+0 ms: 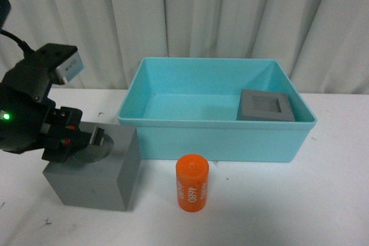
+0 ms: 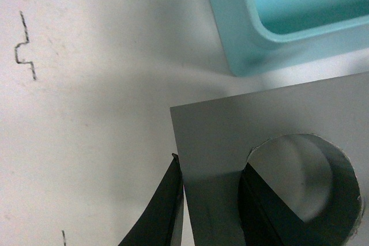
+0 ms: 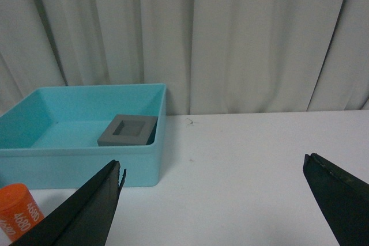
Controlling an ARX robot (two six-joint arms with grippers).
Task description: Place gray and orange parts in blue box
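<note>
A gray cube with a round top recess (image 1: 95, 171) is held just above the white table at the front left, just left of the blue box (image 1: 219, 136). My left gripper (image 1: 81, 142) is shut on its wall, one finger inside the recess (image 2: 259, 205) and one outside (image 2: 164, 205). A second gray cube with a square recess (image 1: 266, 105) lies inside the box at its right end; the right wrist view shows this cube (image 3: 128, 130) too. The orange cylinder with white digits (image 1: 192, 182) stands upright in front of the box. My right gripper (image 3: 213, 171) is open over bare table.
White curtains hang behind the table. Small black marks (image 2: 24, 47) dot the tabletop near the left arm. The box corner (image 2: 242, 33) sits close to the held cube. The orange cylinder (image 3: 18, 211) stands left of the right gripper's finger.
</note>
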